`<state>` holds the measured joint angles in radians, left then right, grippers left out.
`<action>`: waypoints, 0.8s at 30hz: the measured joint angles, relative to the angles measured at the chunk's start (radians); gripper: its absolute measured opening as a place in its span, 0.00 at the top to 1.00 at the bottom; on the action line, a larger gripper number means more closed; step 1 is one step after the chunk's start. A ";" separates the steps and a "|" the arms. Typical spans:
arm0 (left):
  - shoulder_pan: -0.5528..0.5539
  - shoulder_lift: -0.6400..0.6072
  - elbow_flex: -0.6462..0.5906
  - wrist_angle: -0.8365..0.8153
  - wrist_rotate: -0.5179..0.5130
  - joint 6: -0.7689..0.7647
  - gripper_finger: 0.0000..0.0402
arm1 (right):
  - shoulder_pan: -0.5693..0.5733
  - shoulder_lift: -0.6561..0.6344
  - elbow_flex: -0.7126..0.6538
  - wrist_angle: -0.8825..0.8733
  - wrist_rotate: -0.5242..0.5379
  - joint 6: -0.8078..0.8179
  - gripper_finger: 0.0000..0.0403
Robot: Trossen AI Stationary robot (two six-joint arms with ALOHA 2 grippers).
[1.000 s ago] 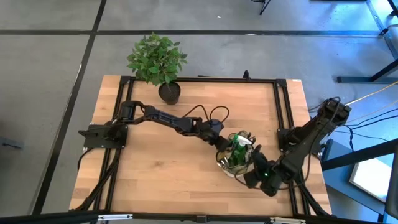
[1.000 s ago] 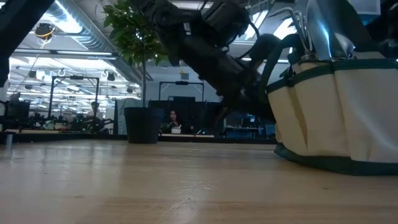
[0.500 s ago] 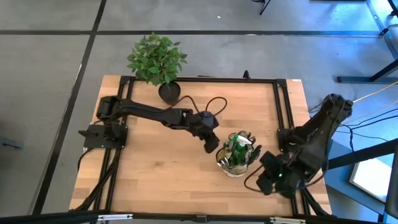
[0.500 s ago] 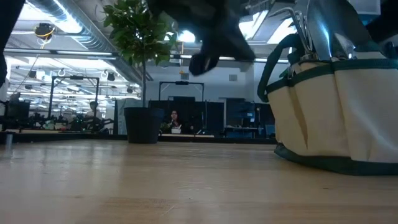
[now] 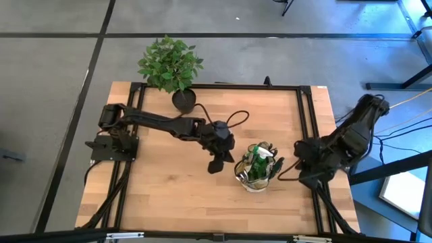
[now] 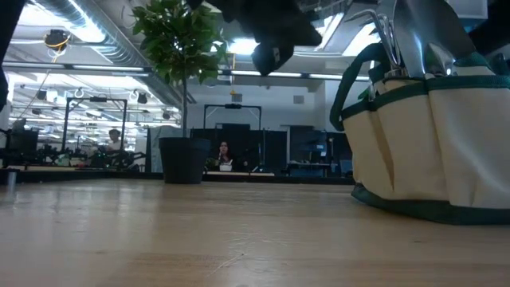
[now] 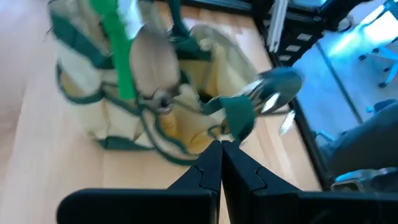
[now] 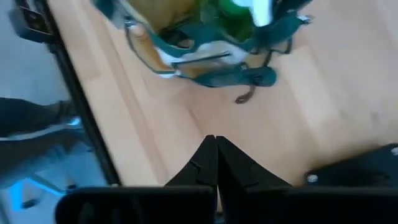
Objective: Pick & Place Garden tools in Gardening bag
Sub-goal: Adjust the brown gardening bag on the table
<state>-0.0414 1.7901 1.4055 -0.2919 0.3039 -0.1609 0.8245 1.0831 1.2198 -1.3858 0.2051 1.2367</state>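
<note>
The olive-and-tan gardening bag (image 5: 256,170) stands on its base right of the table's middle; it fills the right of the low view (image 6: 434,143). Garden tools stick up out of it: a green spray bottle (image 7: 115,50) with a white trigger, a metal trowel blade (image 7: 155,59) and dark handles (image 5: 268,147). One green loop handle (image 8: 239,76) droops onto the wood. My left gripper (image 5: 214,166) hangs shut above the table just left of the bag, its fingers (image 7: 221,152) aimed at it. My right gripper (image 5: 302,175) hangs shut, raised, right of the bag, pointing steeply down (image 8: 216,144).
A leafy plant in a black pot (image 5: 182,100) stands at the far edge, left of centre, and shows in the low view (image 6: 182,159). Black frame rails (image 5: 307,115) run along the table's sides. Bare wood (image 5: 169,189) lies left of the bag and toward the near edge.
My left gripper has drawn back from the bag's far-left rim toward the table's left, risen and rolled. My right gripper has left the bag's near-right side, rising and going toward the right edge while rolling. Both stay shut. The bag keeps its place.
</note>
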 joint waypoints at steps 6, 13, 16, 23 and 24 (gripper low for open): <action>-0.009 0.000 0.000 0.052 -0.031 -0.060 1.00 | -0.032 -0.041 0.000 -0.011 0.015 -0.126 1.00; 0.009 0.000 0.000 0.127 -0.044 -0.139 1.00 | -0.038 -0.194 -0.001 0.007 0.162 -0.192 1.00; 0.022 0.000 0.000 0.157 -0.059 -0.156 1.00 | -0.038 -0.287 -0.001 0.025 0.242 -0.219 1.00; 0.046 0.000 0.000 0.208 -0.103 -0.224 1.00 | -0.038 -0.497 -0.089 0.114 0.327 -0.332 1.00; 0.046 0.000 0.000 0.213 -0.111 -0.233 1.00 | -0.038 -0.528 -0.121 0.134 0.327 -0.336 1.00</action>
<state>0.0045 1.7905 1.4052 -0.0784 0.1931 -0.3939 0.7868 0.5547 1.0986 -1.2518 0.5320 0.9012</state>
